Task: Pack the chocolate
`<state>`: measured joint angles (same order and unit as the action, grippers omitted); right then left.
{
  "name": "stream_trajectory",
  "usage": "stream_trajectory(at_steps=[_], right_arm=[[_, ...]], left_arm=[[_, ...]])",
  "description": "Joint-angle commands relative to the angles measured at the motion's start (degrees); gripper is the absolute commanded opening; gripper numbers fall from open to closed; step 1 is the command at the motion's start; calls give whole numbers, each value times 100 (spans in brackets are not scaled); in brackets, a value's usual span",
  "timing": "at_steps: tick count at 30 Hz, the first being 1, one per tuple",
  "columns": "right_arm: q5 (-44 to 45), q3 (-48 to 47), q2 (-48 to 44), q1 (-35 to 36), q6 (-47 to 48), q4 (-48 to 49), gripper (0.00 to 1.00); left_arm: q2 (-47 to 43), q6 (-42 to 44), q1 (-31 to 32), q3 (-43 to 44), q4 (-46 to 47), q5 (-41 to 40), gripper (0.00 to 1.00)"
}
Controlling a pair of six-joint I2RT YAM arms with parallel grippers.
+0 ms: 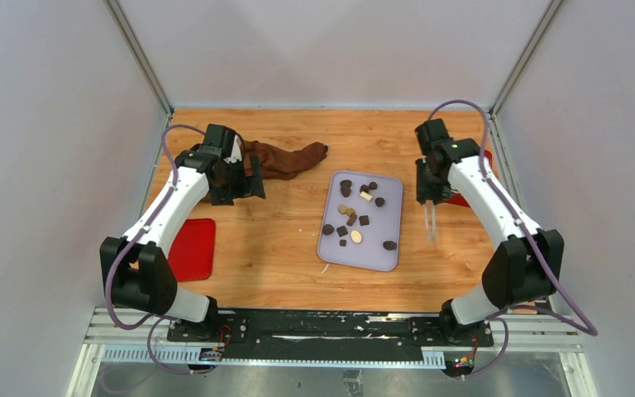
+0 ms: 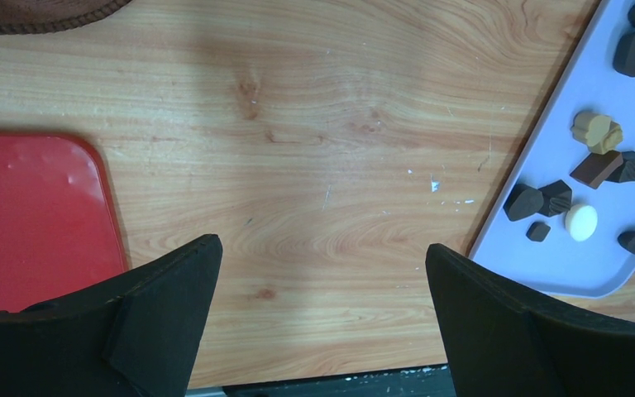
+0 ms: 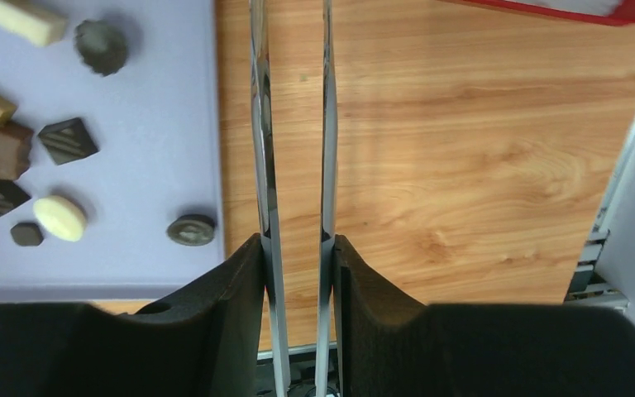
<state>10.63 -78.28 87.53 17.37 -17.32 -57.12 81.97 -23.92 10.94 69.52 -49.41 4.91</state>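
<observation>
Chocolate loose on the lavender tray, tongs gripped just to its right.
The chocolate pieces (image 1: 355,217) lie scattered on the lavender tray (image 1: 390,192) in the middle of the table (image 1: 281,248), the scatter running along the tray's long axis, far edge to near. The right arm (image 1: 479,186) reaches forward, wrist bent down; the right jaws are clenched on metal tongs (image 3: 262,124) whose blades point toward the near edge. The left arm (image 1: 174,194) stretches toward the brown cloth (image 1: 285,159), the left jaws spread wide, grasping nothing.

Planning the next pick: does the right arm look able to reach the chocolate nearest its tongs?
Probably yes. The right gripper holds the tongs just beside the tray, blades apart, and nothing stands between them and the dark round chocolate.
</observation>
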Motion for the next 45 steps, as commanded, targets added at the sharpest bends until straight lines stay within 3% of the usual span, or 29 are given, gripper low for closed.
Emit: stream_trajectory(at_steps=[1, 17, 33, 36, 40, 45], right_arm=[[99, 269, -275, -719, 227, -96, 0], [-78, 734, 64, -1343, 449, 358, 4], [-269, 355, 695, -1393, 514, 534, 7], [-305, 389, 618, -1394, 517, 529, 11], [-331, 434, 542, -1394, 486, 493, 24], [-344, 454, 502, -1394, 478, 475, 31]], left_arm=[[-130, 79, -22, -79, -42, 28, 99], [-201, 108, -22, -105, -104, -25, 99], [-223, 46, -22, -76, -104, -50, 99], [-249, 32, -22, -102, -104, -67, 99], [-231, 12, -22, -114, -104, -60, 99], [-207, 10, -22, -90, -104, -52, 99]])
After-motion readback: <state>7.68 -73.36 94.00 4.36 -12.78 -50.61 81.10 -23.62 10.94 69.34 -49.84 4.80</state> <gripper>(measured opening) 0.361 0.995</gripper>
